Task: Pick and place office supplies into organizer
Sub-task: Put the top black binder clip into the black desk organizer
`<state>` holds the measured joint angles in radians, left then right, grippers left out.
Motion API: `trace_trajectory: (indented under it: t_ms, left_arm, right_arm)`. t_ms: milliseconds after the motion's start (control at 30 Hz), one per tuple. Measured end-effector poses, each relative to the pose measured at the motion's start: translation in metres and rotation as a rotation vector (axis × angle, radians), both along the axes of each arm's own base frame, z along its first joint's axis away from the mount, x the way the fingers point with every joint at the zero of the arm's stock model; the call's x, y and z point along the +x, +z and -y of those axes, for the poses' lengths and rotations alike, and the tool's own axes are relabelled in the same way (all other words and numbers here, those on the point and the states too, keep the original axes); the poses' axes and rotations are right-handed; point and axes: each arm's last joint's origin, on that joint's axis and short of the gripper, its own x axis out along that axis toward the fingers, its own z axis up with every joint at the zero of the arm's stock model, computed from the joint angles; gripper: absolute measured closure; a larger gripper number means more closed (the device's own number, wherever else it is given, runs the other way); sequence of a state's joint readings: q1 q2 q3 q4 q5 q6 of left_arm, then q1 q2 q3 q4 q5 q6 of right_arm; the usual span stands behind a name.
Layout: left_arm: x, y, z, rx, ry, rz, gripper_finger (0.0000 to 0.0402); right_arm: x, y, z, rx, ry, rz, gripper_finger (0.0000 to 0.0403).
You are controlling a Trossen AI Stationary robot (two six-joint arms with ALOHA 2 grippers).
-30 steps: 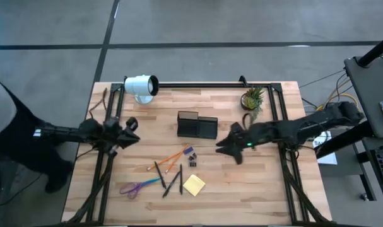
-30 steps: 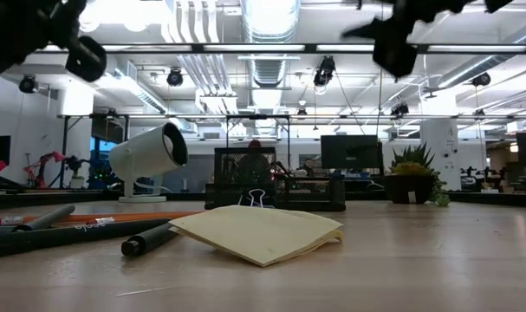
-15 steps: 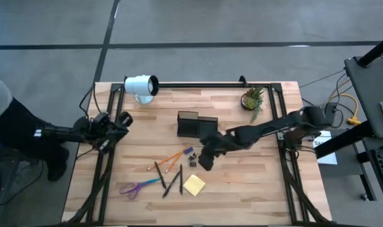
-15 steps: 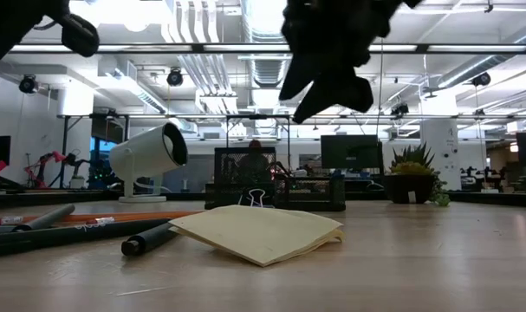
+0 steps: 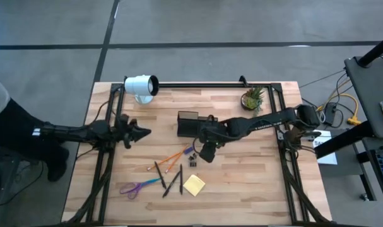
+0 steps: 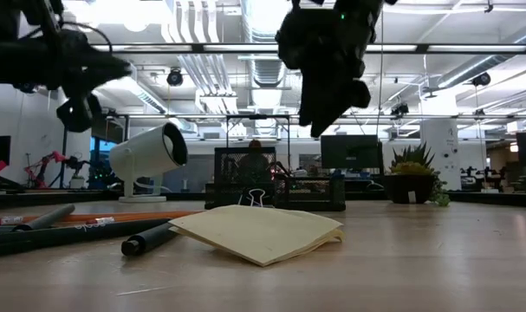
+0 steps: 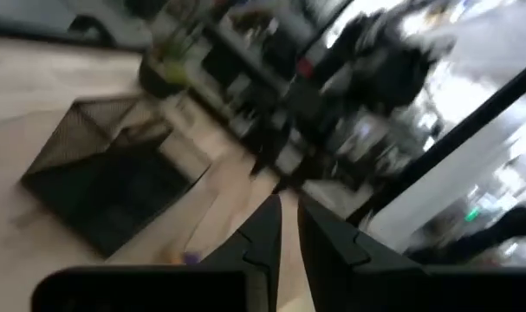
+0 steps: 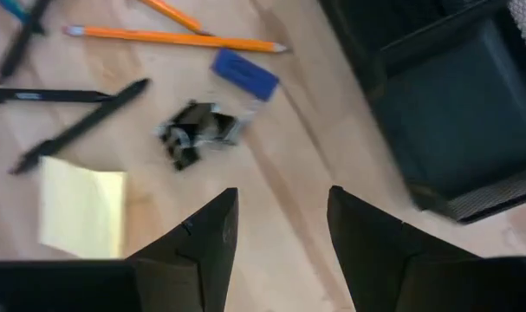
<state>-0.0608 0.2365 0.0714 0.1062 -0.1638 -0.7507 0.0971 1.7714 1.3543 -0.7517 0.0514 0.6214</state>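
The office supplies lie on the wooden table: orange pencils (image 5: 172, 157), a blue-purple piece (image 8: 245, 74), dark clips (image 8: 198, 132), black pens (image 5: 171, 180), a yellow sticky pad (image 5: 194, 184) and purple-blue scissors (image 5: 139, 186). The black mesh organizer (image 5: 196, 125) stands behind them. My right gripper (image 5: 207, 151) hangs open above the table, pointing steeply down, between the clips and the organizer (image 8: 453, 113). Its fingers (image 8: 206, 234) hold nothing. My left gripper (image 5: 141, 132) is shut in the air at the table's left, pointing level toward the organizer (image 7: 107, 182).
A white cylindrical lamp (image 5: 141, 86) stands at the far left and a small potted plant (image 5: 252, 99) at the far right. A black frame rail (image 5: 197, 84) runs along the far edge. Bare wood lies right of the sticky pad.
My right gripper has swung from the table's right toward the organizer and the clips, sinking clearly and tipping from nearly level to steeply downward; it has stayed open. My left gripper has rolled and levelled out at the table's left, still shut.
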Motion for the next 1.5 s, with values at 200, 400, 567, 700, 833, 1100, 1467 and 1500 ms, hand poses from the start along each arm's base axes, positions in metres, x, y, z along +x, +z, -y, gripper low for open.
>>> trace_trajectory:
  t_ms: [200, 400, 567, 700, 833, 1100, 1467, 1500]
  left_arm:
    - [0.004, 0.004, 0.003, 0.101, -0.088, 0.035, 0.0375]
    - [0.004, 0.005, 0.003, 0.203, -0.085, 0.084, 0.0375]
    - [0.005, 0.0, 0.003, 0.205, -0.088, 0.056, 0.0375]
    - [0.006, -0.002, 0.003, 0.205, -0.093, 0.047, 0.0375]
    - [0.006, -0.003, 0.003, 0.207, -0.114, 0.04, 0.0375]
    - [0.008, -0.008, 0.004, 0.208, -0.121, -0.003, 0.0375]
    - [0.009, -0.011, 0.004, 0.207, -0.124, -0.03, 0.0375]
    - [0.009, -0.011, 0.004, 0.207, -0.124, -0.032, 0.0375]
  right_arm:
    - [0.004, -0.012, 0.003, -0.107, 0.254, -0.025, 0.0236]
    - [0.019, -0.035, 0.0, -0.148, 0.347, -0.037, 0.0236]
    - [0.026, -0.047, 0.001, -0.115, 0.265, -0.046, 0.0236]
    - [0.03, -0.048, -0.003, -0.079, 0.194, -0.016, 0.0236]
    - [0.037, -0.051, -0.011, -0.037, 0.146, 0.041, 0.0236]
    - [0.04, -0.064, -0.016, -0.029, 0.096, 0.032, 0.0236]
    - [0.047, -0.081, -0.016, -0.051, 0.093, 0.026, 0.0236]
    - [0.047, -0.081, -0.016, -0.052, 0.095, 0.021, 0.0236]
